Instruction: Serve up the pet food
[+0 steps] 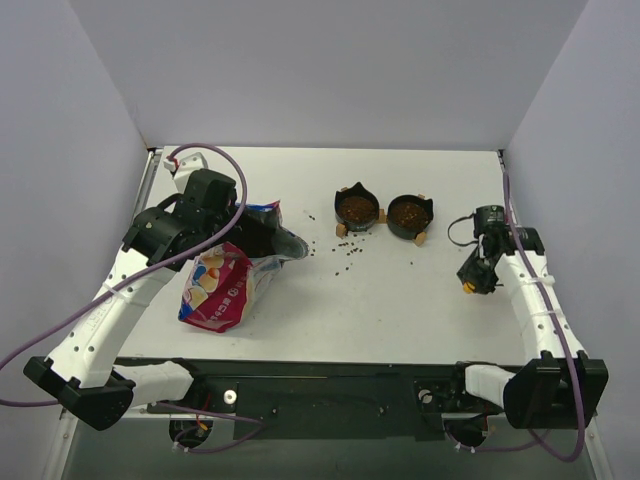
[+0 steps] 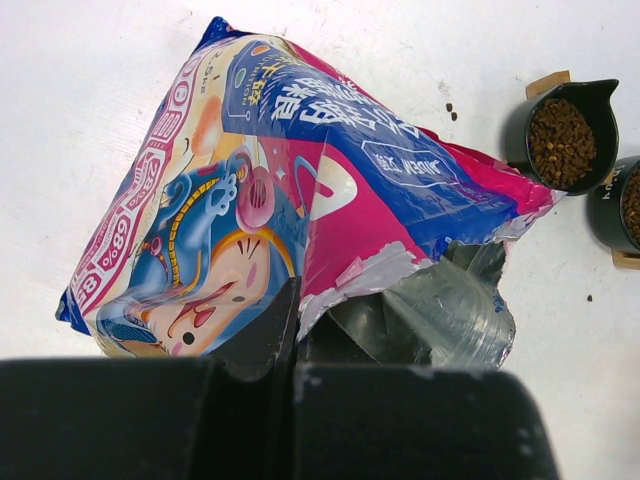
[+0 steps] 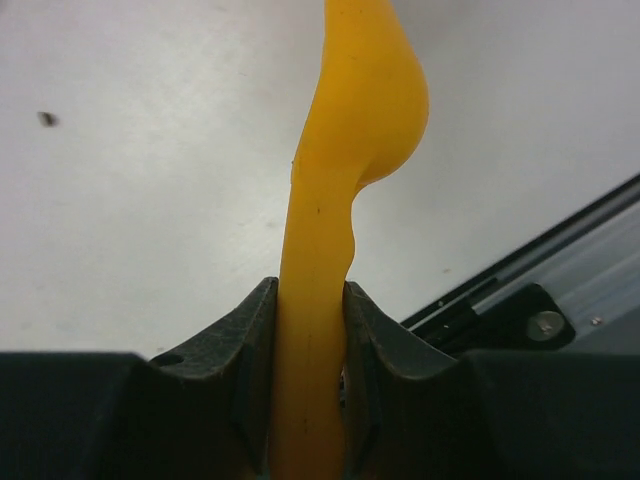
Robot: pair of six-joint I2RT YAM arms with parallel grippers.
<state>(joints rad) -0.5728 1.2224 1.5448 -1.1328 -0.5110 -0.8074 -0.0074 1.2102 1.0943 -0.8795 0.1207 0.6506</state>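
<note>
Right gripper [image 3: 310,330] clamping scoop [image 3: 355,110], bag [image 2: 250,200] lettering possibly Chinese

My arms [image 1: 115,300] are white links with black joints. Purple cables [image 1: 200,148] trail them; black bases [image 1: 85,395] edge the table [image 1: 400,300].

A glossy pet food bag [image 1: 222,285], magenta-edged with a colourful cartoon front, stands at the left of the white counter [image 1: 400,300], the edge of its torn-open mouth pinched in the left tool [image 2: 295,350]. Small brown kibble [image 1: 356,208] fills two black bowls [image 1: 378,215] near the middle. Loose pellets [image 1: 335,245] lie scattered between bag and bowls.
</note>
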